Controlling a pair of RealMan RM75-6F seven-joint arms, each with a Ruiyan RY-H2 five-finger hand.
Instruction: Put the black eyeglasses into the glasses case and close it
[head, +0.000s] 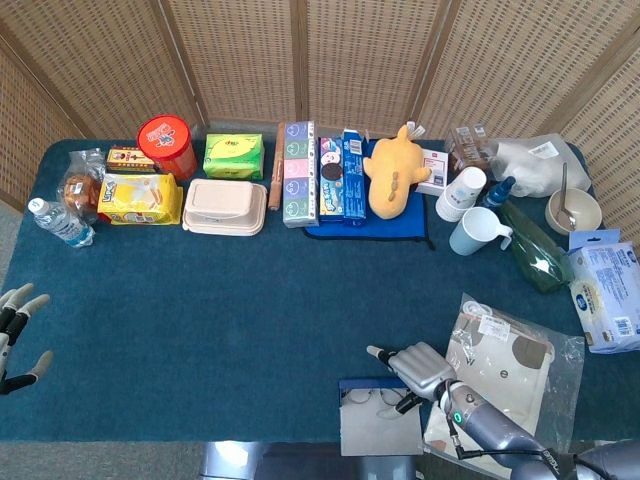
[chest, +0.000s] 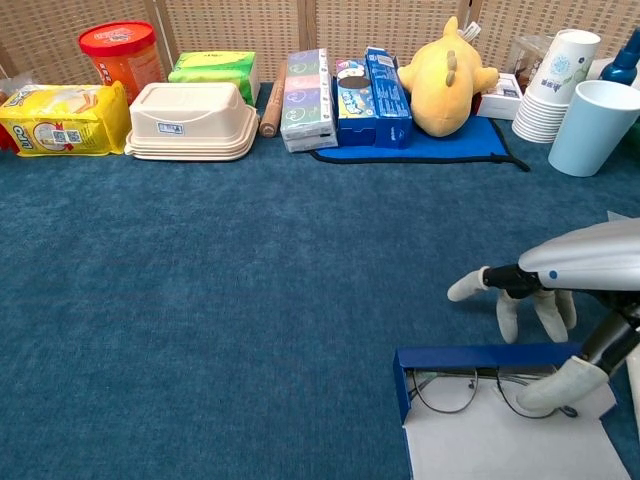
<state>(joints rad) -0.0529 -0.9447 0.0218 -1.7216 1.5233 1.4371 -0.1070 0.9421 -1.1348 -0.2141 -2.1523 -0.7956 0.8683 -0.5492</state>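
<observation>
The black eyeglasses (chest: 482, 388) lie folded inside the open glasses case (chest: 470, 356), a blue-rimmed case with a grey lining, at the table's front edge; the head view shows the eyeglasses (head: 365, 397) and the case (head: 380, 428) too. My right hand (chest: 537, 301) hovers over the case's right end with fingers spread, and its thumb tip (chest: 556, 386) touches the right lens area. In the head view the right hand (head: 424, 367) sits over the right part of the case. My left hand (head: 14, 335) hangs open at the far left edge, away from everything.
A clear plastic bag with a printed card (head: 505, 360) lies right of the case. Along the back stand a yellow plush toy (chest: 443, 75), paper cups (chest: 558, 85), a pale blue mug (chest: 591, 126), a beige lunch box (chest: 190, 120) and snack boxes.
</observation>
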